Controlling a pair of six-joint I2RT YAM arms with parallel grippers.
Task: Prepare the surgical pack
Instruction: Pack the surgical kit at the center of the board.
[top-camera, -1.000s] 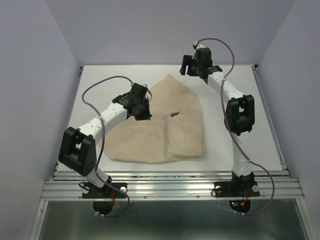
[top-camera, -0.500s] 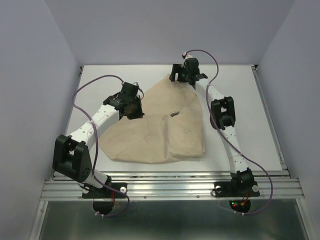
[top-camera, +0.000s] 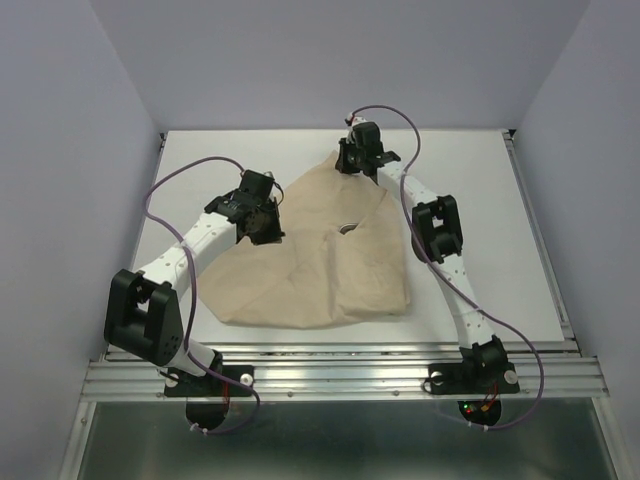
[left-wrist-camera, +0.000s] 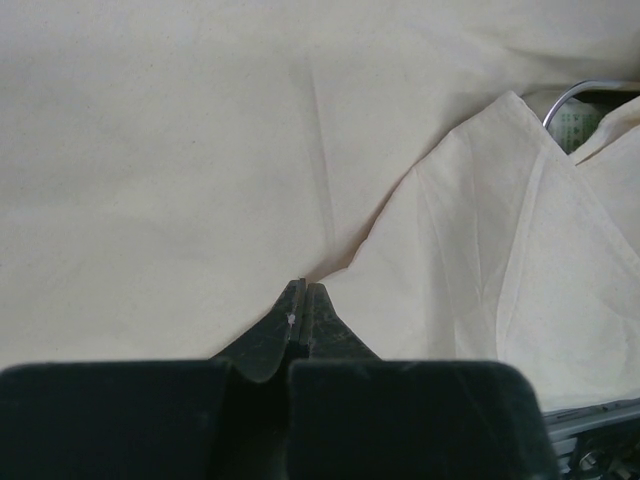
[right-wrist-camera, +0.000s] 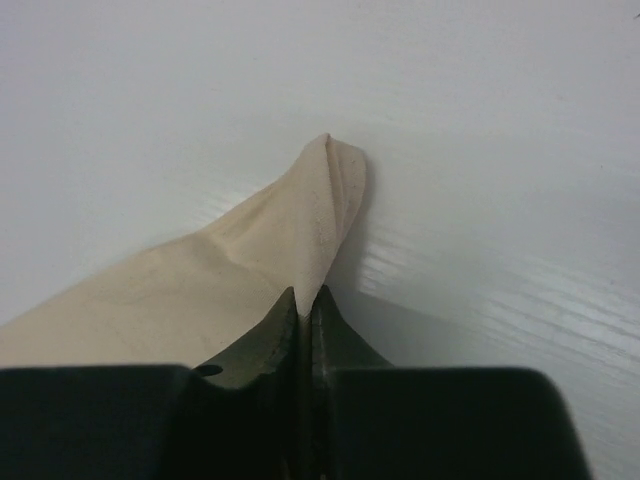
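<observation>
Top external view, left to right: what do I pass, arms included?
In order: left arm's elbow → left gripper → right gripper → right arm's elbow. The cloth spans the middle, so it is left out.

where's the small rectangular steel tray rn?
Top view, middle: the small rectangular steel tray lies wrapped in the large beige woven cloth, only a sliver showing through a gap between folded flaps.

We see a white table (top-camera: 480, 200) with a plain, flat top. One thing lies directly on it: a beige cloth (top-camera: 320, 265), folded over itself with creased flaps. It sits slightly left of the middle, and its far corner narrows to a point toward the back edge.
</observation>
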